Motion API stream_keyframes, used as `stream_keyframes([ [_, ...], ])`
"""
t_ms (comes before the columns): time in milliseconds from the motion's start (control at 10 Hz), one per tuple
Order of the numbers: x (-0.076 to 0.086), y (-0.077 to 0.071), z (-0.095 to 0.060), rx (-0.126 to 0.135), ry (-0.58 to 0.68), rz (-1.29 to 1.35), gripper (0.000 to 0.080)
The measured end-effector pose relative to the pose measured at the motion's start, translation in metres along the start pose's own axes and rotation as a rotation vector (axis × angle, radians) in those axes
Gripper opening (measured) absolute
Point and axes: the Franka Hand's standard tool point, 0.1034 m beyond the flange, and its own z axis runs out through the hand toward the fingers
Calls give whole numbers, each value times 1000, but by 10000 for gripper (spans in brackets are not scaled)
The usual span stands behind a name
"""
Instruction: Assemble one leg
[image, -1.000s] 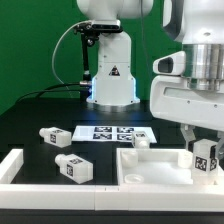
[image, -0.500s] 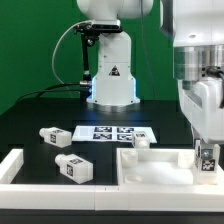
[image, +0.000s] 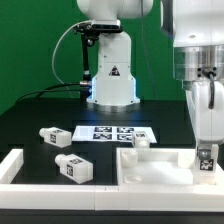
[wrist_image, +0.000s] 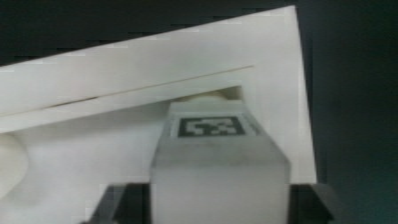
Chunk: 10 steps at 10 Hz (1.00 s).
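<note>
while no brand name can be read anywhere, a black triangular warning sticker (image: 113, 71) shows on the white robot base (image: 111, 75) at the far side of the table (image: 30, 115), and square black-and-white tags mark several parts. the marker board (image: 113, 132) lies flat near the middle of the table with its row of tags facing up. two loose legs rest on the exterior view's left: one leg (image: 54, 135) farther back, another leg (image: 73, 167) nearer, just beside the white rim (image: 12, 168) at the near left. a short white post (image: 141, 142) stands at the far edge of the big white panel (image: 150, 165).

compared with a second ago, the arm has swung so the hand (image: 205, 160) now hangs narrow and upright at the exterior view's right, and the two tags seen side by side then have given way to one tag facing the camera; since half a second ago it has barely shifted.

the hand is pinching the leg (image: 205, 157), its fingers (wrist_image: 128, 203) pressed against the leg's sides. in the wrist view the held leg (wrist_image: 215, 150) points away over the panel (wrist_image: 125, 80), its tag clearly visible, though whether its tip touches the panel cannot be told.
</note>
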Motion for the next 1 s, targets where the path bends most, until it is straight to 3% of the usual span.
stream_keyframes([
  [100,0,-1,-2,2,-1,-5,511],
  [200,-3,-5,-13,16,-10,-38,511],
  [300,-6,-8,-29,33,-24,-58,620],
  [1000,-5,-6,-28,31,-22,-77,649],
])
